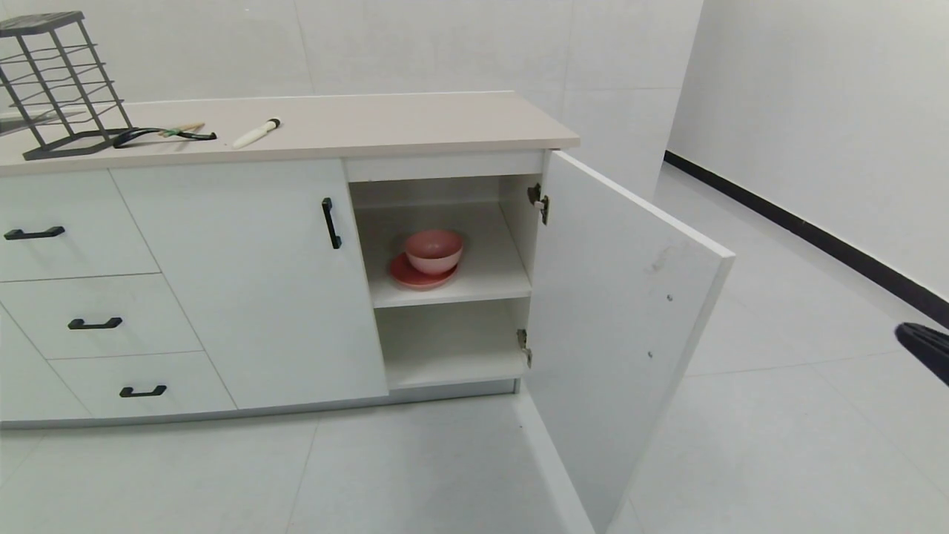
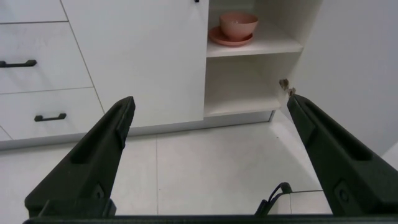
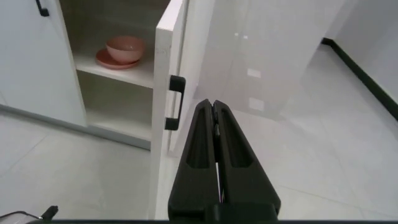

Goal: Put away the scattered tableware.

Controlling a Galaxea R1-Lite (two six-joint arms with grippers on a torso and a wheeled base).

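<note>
Bowl (image 1: 434,251) sits nested on plate (image 1: 415,278) near the upper shelf's (image 1: 493,278) front edge, stowed. Left gripper (image 2: 210,104) has jaws apart; right gripper (image 3: 213,104) has them together, probably to nudge the door (image 1: 615,297) shut.

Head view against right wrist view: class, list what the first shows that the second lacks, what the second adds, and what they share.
Head view adds: the countertop carrying a black wire rack and a white-handled utensil, plus three drawers at the cabinet's left. Right wrist view adds: the black handle on the open door. Both: the pink bowl sitting on the pink plate on the upper shelf, and that open door.
</note>
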